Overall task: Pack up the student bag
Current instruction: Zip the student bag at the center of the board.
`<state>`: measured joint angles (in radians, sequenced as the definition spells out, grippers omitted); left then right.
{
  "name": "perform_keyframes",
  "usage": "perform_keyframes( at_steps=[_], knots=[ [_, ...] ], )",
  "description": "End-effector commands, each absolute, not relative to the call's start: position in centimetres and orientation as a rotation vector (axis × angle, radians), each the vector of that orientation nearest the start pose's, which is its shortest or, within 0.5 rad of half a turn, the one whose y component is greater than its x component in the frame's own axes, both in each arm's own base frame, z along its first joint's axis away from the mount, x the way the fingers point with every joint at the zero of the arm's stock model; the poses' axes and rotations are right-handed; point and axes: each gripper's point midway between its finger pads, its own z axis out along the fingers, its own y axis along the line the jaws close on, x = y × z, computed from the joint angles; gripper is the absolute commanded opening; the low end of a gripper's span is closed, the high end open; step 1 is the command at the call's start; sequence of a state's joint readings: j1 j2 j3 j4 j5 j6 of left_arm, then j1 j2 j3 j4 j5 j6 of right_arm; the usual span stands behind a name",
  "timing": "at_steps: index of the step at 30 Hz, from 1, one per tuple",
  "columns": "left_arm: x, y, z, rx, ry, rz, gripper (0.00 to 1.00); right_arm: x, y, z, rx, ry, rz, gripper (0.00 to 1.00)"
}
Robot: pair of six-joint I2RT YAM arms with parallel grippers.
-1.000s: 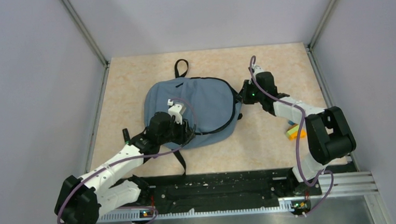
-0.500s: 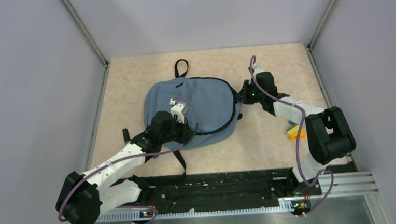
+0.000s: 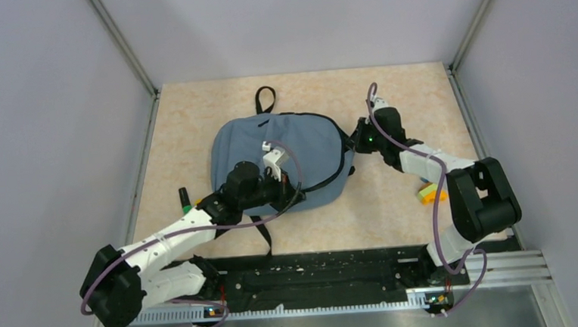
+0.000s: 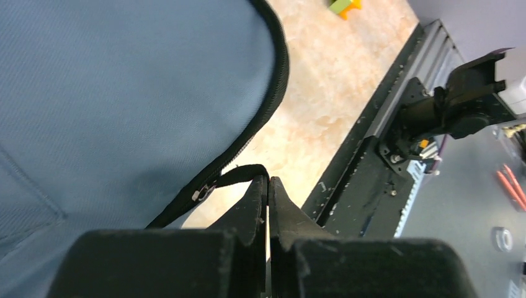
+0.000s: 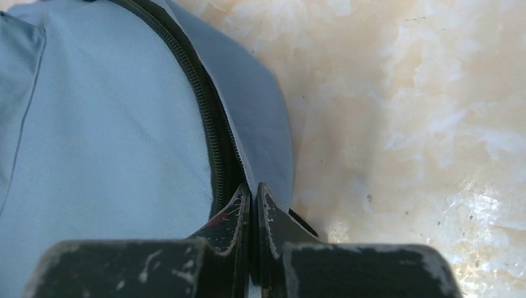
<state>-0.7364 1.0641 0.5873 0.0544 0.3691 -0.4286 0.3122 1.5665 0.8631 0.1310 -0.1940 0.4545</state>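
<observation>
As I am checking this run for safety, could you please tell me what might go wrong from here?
1. The left gripper pinches only the end of the zipper pull, so the tab may slip out under tension.
2. The right gripper is shut at the edge of the student bag beside the zipper; if that hold slips, the soft bag could drag rather than unzip.

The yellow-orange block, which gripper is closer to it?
Right. The right gripper pinches the right edge of the student bag, left of and beyond the block; the left gripper, farther off, holds the zipper pull at the bag's near edge.
</observation>
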Motion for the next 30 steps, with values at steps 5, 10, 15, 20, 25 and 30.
perform_keyframes(
  at_steps=[5,10,15,20,25,30],
  knots=[
    [19.7,-35.6,21.7,0.613,1.834,-1.33,0.0,39.0,18.2,13.0,0.143,2.067,0.633,0.0],
    [21.7,-39.1,22.9,0.567,1.79,-1.351,0.0,37.7,19.7,12.7,0.164,2.04,0.639,0.0],
    [23.8,-42.2,24.5,0.542,1.73,-1.382,0.0,37.1,20.1,12.5,0.202,2.01,0.644,0.0],
    [24.8,-44.1,24.5,0.582,1.721,-1.375,0.0,37.1,19.2,13.1,0.178,2.014,0.58,0.0],
    [25.5,-41.3,23.4,0.55,1.785,-1.202,0.0,36.8,17.0,15.6,0.117,1.995,0.478,0.34],
    [24.9,-38.5,21.8,0.485,1.908,-1.121,0.0,35.2,14.4,17.3,0.083,1.977,0.426,0.68]
  ],
)
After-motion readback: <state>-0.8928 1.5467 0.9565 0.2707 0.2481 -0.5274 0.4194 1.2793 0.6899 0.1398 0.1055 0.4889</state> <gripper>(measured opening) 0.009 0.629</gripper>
